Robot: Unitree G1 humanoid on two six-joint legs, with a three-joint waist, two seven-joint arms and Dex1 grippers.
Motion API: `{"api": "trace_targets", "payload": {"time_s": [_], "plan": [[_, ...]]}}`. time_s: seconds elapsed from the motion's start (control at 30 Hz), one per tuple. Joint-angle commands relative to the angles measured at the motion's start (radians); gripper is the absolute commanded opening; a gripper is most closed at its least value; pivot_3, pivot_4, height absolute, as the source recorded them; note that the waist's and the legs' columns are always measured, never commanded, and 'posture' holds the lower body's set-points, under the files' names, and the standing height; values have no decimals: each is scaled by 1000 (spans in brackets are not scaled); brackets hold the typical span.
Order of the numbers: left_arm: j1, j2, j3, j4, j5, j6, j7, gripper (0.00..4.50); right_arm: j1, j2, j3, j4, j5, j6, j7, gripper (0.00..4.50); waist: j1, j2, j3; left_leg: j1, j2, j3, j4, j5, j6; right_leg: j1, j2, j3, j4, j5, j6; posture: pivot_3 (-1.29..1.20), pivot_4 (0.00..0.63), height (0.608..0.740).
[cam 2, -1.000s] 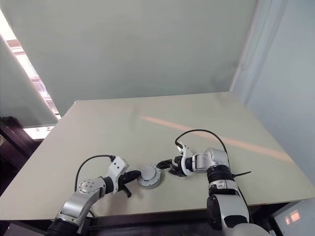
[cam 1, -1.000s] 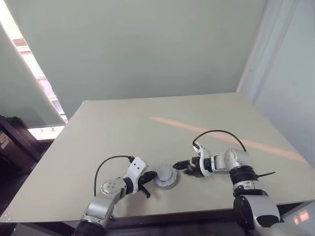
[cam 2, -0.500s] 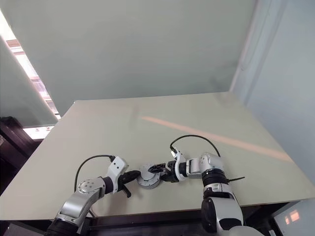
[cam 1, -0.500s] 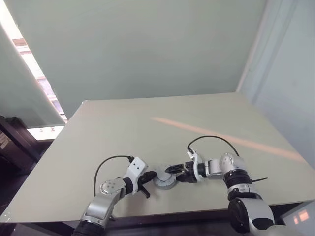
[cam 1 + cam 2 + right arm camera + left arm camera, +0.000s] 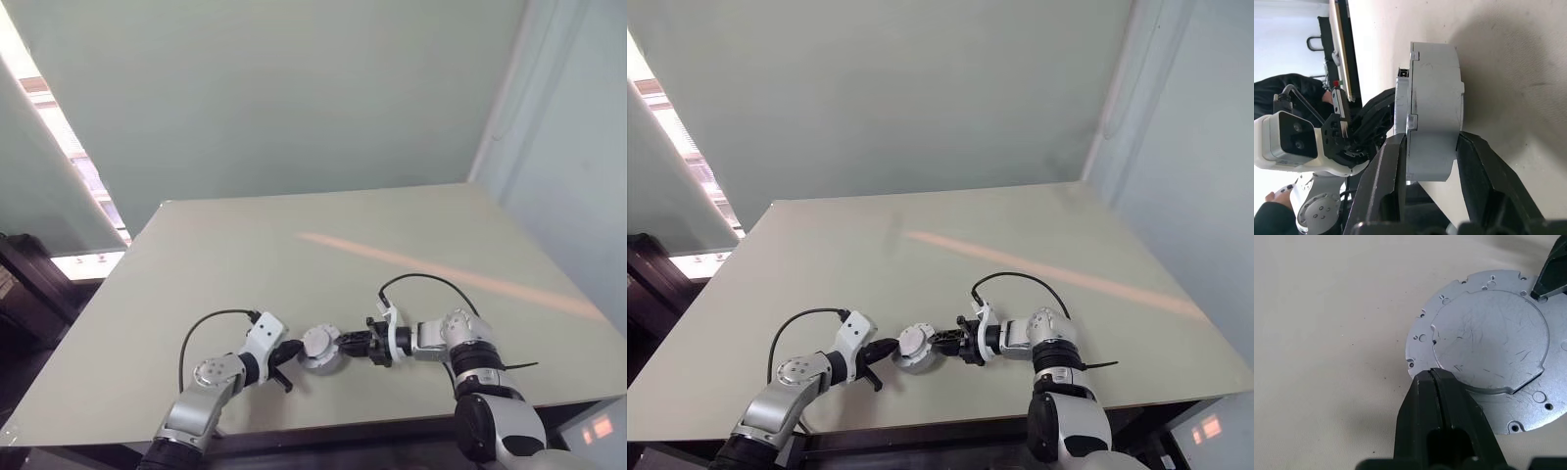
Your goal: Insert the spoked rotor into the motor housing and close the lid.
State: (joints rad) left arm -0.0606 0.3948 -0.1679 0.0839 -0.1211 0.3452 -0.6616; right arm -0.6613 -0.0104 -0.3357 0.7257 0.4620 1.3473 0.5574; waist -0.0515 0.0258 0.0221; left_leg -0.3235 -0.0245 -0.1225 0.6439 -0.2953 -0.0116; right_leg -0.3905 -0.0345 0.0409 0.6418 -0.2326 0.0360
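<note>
Since the earlier frame the right gripper (image 5: 942,342) has travelled across the worktop (image 5: 294,245) to the motor housing (image 5: 319,347), and its fingers (image 5: 1386,181), then spread clear of it, now bracket the housing's side wall, one finger on each face of the drum. The wrist view shows both pads against the metal, so I judge this a grip, or one just completing. The left gripper (image 5: 285,352) has kept its station on the opposite side of the housing, jaws fully closed, tips touching the edge of the flange as a brace.

The housing lies near the front edge of the worktop, between the two grippers. It is a short, matt silver drum with a wider flat flange. The upward face is finely scratched metal with small holes around the rim and a raised circular panel. No windings or spokes are visible, so the assembly appears closed; whether the lid is fully seated cannot be confirmed.
</note>
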Motion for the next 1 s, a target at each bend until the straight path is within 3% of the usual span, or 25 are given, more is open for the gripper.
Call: {"api": "trace_targets", "payload": {"time_s": [0.03,0.27,0.37,0.73,1.0], "plan": [[11,-15,-57,36,22,30,-18,0,0,35,22,-18,24,-5,-10,1239,0,0,0,0,0,0,0,0,0,0,0,0,0,0,0,0,0,740],[9,-42,-3,35,-3,31,20,0,14,39,25,-25,30,-12,-23,1239,-4,0,0,0,0,0,0,0,0,0,0,0,0,0,0,0,0,740],[-3,-54,68,17,-60,89,25,587,18,41,23,-26,30,-19,-27,1239,-9,-2,1,0,1,0,0,0,0,0,1,0,0,0,0,0,0,740],[16,-21,378,-86,-363,345,12,4494,41,50,9,-33,64,-34,-44,1239,-46,-8,14,-3,2,0,-2,0,0,-4,2,1,0,0,0,0,0,740],[80,-87,542,-145,-586,570,110,4500,48,65,-32,-40,123,-39,-37,1239,-47,-12,18,-3,3,0,-2,0,0,-5,2,1,0,0,0,0,0,740]]}}
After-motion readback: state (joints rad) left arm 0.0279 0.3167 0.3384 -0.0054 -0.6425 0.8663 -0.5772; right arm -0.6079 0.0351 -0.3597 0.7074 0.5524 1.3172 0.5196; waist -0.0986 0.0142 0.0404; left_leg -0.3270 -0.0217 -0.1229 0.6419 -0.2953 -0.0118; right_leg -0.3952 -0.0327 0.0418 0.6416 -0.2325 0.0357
